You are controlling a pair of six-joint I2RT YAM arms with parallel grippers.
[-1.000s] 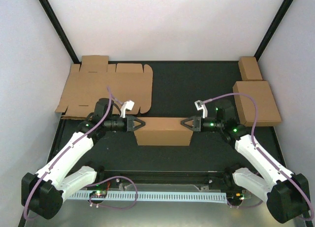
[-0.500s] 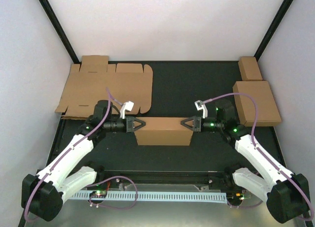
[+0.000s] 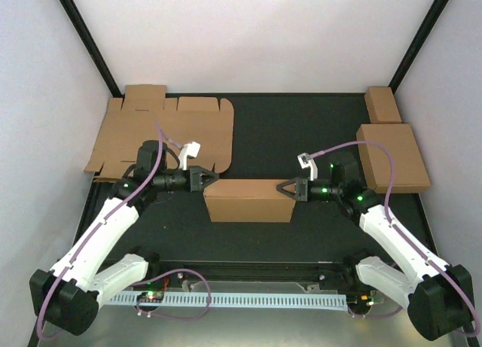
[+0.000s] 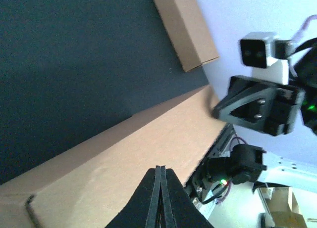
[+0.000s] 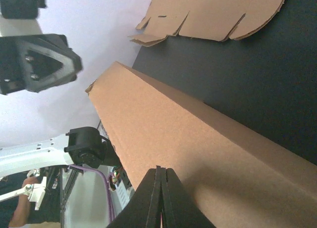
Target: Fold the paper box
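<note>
The paper box (image 3: 248, 200) stands folded as a shallow brown box at the table's middle. It also shows in the left wrist view (image 4: 124, 159) and the right wrist view (image 5: 188, 139). My left gripper (image 3: 213, 179) is shut and empty, its tip at the box's far left corner; in its own view the tip (image 4: 160, 169) hangs over the cardboard. My right gripper (image 3: 281, 189) is shut and empty, its tip against the box's right end; in its own view the tip (image 5: 159, 169) is over the box's face.
A flat die-cut cardboard sheet (image 3: 166, 132) lies at the back left, also in the right wrist view (image 5: 213, 13). A folded brown box (image 3: 392, 155) lies at the right edge. A small oblong brown box (image 3: 382, 104) lies behind it and shows in the left wrist view (image 4: 185, 27).
My left arm has swung back and away from the box's left end, up to its far left corner. The right arm and the box have stayed put.
</note>
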